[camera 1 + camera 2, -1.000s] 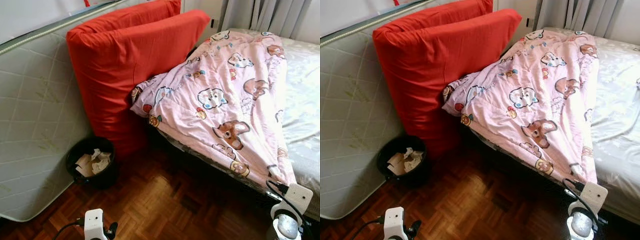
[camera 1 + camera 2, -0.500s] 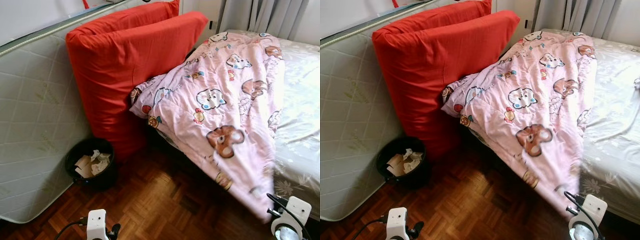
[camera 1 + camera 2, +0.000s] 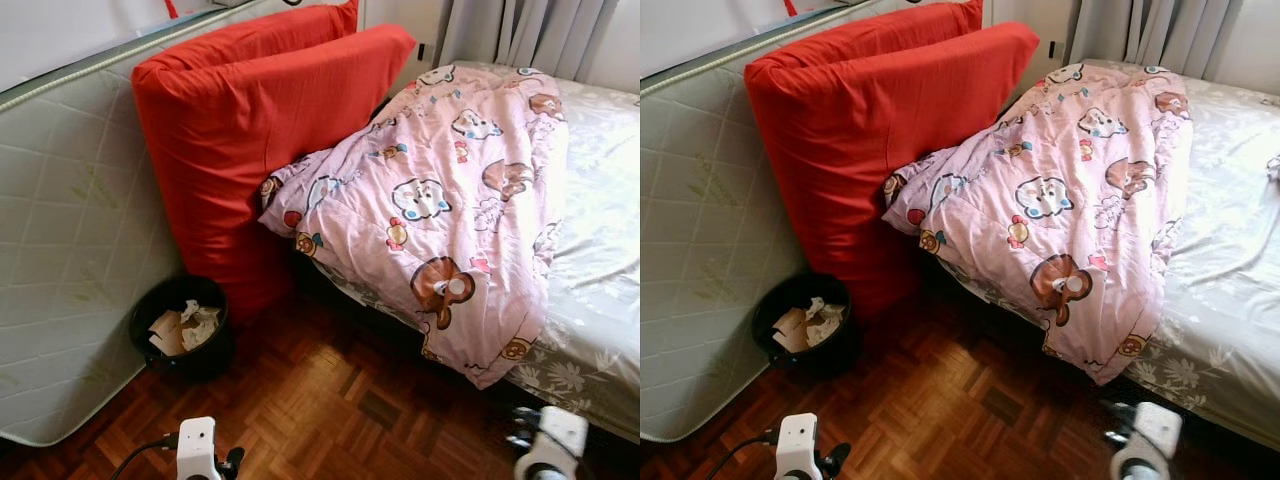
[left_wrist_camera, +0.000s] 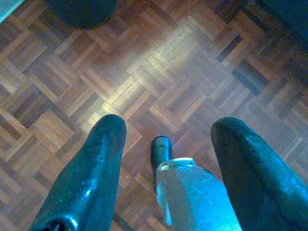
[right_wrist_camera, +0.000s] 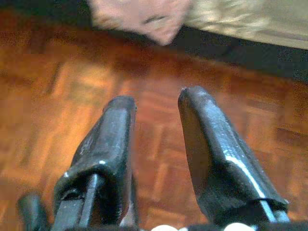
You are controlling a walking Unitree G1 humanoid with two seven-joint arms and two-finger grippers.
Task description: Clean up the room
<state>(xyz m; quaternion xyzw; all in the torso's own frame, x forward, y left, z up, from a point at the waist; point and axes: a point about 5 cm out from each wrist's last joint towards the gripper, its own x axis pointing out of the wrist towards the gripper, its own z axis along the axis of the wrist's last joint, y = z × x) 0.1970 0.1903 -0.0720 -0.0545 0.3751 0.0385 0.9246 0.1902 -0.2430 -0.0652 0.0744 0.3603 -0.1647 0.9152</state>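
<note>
Quilted pale mattress [image 3: 70, 230] stands on edge at the left, with a red-covered mattress [image 3: 250, 140] leaning against it. Beside these is the bed [image 3: 600, 250], its grey floral sheet partly under a pink cartoon-print blanket [image 3: 450, 210] whose corner hangs off the near edge. Parquet floor [image 3: 330, 400] lies below. A black wastebasket [image 3: 185, 325] of crumpled paper sits at the red mattress's foot. The left gripper [image 4: 166, 139] hangs spread above the floor; the right gripper [image 5: 156, 120] is parted, empty, near the blanket's hanging corner.
</note>
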